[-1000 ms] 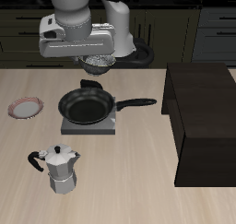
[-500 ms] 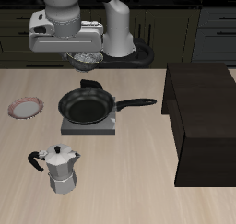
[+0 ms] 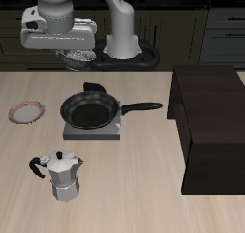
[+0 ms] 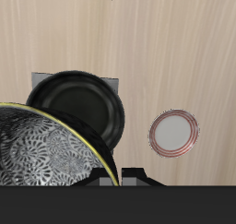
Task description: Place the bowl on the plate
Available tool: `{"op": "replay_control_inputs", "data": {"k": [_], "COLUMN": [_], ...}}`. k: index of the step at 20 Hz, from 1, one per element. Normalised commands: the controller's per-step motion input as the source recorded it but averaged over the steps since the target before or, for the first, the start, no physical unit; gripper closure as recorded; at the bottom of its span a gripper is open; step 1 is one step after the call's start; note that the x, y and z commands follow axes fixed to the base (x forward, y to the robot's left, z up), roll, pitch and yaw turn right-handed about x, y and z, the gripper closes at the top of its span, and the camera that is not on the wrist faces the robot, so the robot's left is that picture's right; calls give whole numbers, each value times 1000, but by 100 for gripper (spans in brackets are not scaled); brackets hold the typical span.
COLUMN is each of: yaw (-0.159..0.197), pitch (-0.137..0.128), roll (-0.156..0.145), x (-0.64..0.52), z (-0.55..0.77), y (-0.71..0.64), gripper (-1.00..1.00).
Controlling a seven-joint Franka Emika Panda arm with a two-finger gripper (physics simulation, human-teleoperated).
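The arm [image 3: 120,21] is made of smooth, rounded white segments with dark grey bands at the joints, standing on a black round base [image 3: 122,56]. Its hand is a wide, pale grey block [image 3: 59,34] with darker panels along the underside. In the wrist view, the gripper [image 4: 118,177] shows only as black, blocky shapes.

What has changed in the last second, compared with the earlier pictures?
The gripper, holding the bowl above the table, has carried it sideways toward the plate's side. The plate, frying pan and moka pot have not moved.
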Motion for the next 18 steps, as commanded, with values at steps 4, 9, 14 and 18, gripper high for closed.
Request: {"op": "replay_control_inputs", "data": {"k": [4, 9, 14, 18], "yaw": [-12, 15, 11, 8], "pitch": [-4, 1, -14, -11], "roll": [-35, -34, -10, -7], "x": [-194, -148, -166, -186], "z": [-19, -62, 7, -7], "y": [-229, -225, -172, -260], "gripper": [100, 100, 100, 100]}}
